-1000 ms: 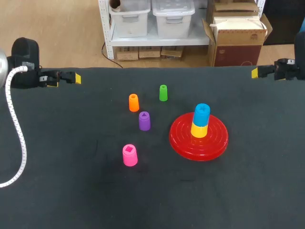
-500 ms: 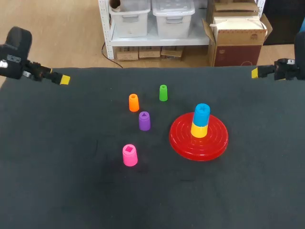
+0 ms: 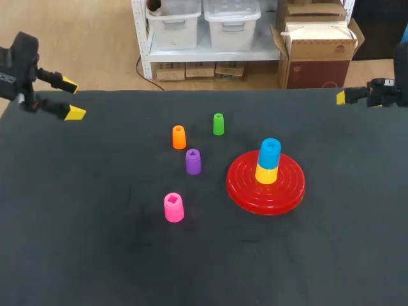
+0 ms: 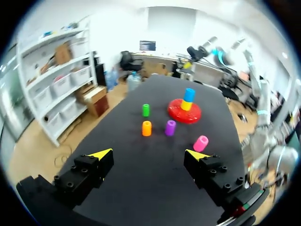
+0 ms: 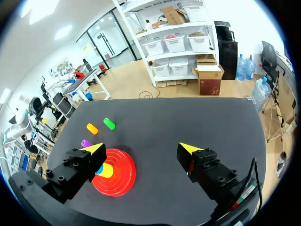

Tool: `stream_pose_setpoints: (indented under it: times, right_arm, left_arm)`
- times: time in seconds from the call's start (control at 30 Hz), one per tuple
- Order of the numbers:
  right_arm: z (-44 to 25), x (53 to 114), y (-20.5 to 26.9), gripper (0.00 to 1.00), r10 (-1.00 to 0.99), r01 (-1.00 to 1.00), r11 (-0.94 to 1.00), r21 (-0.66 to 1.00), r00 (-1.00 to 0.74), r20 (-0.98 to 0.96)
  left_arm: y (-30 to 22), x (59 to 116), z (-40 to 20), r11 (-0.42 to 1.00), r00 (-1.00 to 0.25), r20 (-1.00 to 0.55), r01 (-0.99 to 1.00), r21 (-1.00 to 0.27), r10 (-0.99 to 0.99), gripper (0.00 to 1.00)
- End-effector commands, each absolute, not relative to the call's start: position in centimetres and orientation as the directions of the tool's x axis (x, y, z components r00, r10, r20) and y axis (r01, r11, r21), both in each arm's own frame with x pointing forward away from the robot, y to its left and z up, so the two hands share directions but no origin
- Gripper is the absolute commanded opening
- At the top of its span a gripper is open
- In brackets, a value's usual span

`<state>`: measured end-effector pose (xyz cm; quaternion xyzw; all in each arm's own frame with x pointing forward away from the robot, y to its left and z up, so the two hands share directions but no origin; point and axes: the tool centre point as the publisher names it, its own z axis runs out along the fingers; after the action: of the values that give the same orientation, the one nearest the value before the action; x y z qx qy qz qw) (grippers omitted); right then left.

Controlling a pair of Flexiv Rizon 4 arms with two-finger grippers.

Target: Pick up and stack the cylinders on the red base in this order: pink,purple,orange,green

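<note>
You'll find the red base (image 3: pixel 245 186) lying flat right of the table (image 3: pixel 95 255) middle, with a yellow cylinder (image 3: pixel 266 174) and a blue cylinder (image 3: pixel 269 152) stacked upright at its centre. Left of it, upright and apart, stand the green cylinder (image 3: pixel 218 123) toward the far edge, the orange cylinder (image 3: pixel 179 137), the purple cylinder (image 3: pixel 193 161), and the pink cylinder (image 3: pixel 173 208) closest to the near edge.

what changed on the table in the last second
The left gripper drew back toward the table's far left corner and turned; both yellow tips now show apart. Nothing was grasped or released. The right gripper, pink cylinder, purple cylinder, orange cylinder, green cylinder and red base stayed put.
</note>
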<state>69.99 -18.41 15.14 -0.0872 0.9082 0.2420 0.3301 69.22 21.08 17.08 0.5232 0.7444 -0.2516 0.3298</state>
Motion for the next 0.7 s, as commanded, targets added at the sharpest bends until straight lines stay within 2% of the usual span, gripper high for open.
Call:
stream_pose_setpoints:
  times: [0.03,0.4,0.7]
  right_arm:
    - [15.1,70.0,-18.5,1.00,0.001,-0.320,0.867,0.383,-0.766,-0.643]
    - [15.1,70.0,-18.5,1.00,0.001,-0.320,0.867,0.383,-0.766,-0.643]
    - [15.1,70.0,-18.5,1.00,0.001,-0.320,0.867,0.383,-0.766,-0.643]
  left_arm:
    - [21.2,69.5,16.9,0.107,-0.079,-0.756,0.994,-0.011,0.649,1.00]
    - [19.9,69.2,17.0,0.157,-0.132,-0.779,0.987,-0.044,0.613,1.00]
    - [18.5,67.4,17.0,0.104,-0.096,-0.786,0.994,-0.041,0.610,1.00]
